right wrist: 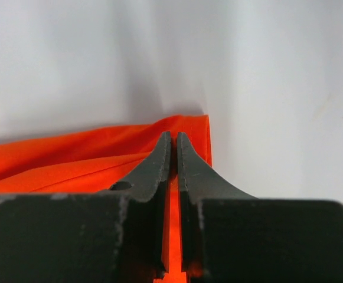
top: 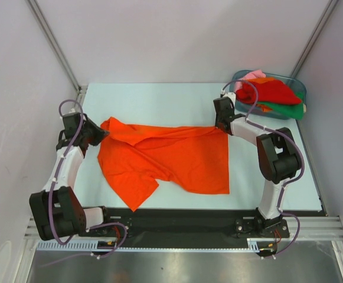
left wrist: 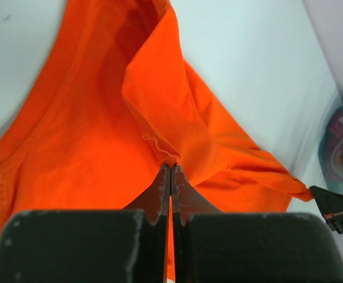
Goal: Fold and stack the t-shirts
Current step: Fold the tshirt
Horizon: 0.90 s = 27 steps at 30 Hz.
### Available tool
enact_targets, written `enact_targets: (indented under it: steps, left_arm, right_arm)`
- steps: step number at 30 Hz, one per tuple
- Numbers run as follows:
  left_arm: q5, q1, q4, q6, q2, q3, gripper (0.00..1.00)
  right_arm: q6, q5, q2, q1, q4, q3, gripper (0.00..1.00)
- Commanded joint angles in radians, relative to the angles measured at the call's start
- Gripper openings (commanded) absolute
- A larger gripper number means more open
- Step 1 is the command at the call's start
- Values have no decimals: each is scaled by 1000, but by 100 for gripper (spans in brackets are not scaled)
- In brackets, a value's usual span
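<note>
A bright orange t-shirt [top: 165,159] lies spread and creased across the middle of the white table. My left gripper [top: 103,132] is shut on its far left edge; in the left wrist view the fingertips [left wrist: 170,171] pinch a fold of the orange cloth [left wrist: 100,118]. My right gripper [top: 221,125] is shut on the shirt's far right corner; in the right wrist view the jaws [right wrist: 173,141] clamp the orange hem [right wrist: 71,159]. The cloth is stretched between the two grippers along its far edge. More t-shirts, red, green, pink and orange [top: 271,94], sit heaped in the tub.
A bluish translucent plastic tub [top: 298,85] stands at the far right corner of the table, also glimpsed in the left wrist view [left wrist: 336,147]. Grey walls close in on three sides. The black rail [top: 177,218] runs along the table's near edge.
</note>
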Motion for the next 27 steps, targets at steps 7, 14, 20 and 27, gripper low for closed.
enact_targets:
  steps: [7, 14, 20, 27]
  left_arm:
    - [-109, 17, -82, -77, -115, -104, 0]
    - [-222, 28, -113, -67, -208, -158, 63]
    - [-155, 34, -14, 55, -46, -22, 74]
    - [137, 39, -84, 274, 489, 366, 65]
  right_arm:
    - [99, 46, -84, 27, -99, -38, 1]
    - [126, -26, -206, -42, -125, -171, 44]
    - [21, -287, -305, -160, 16, -224, 66]
    - [12, -493, -105, -200, 43, -72, 64]
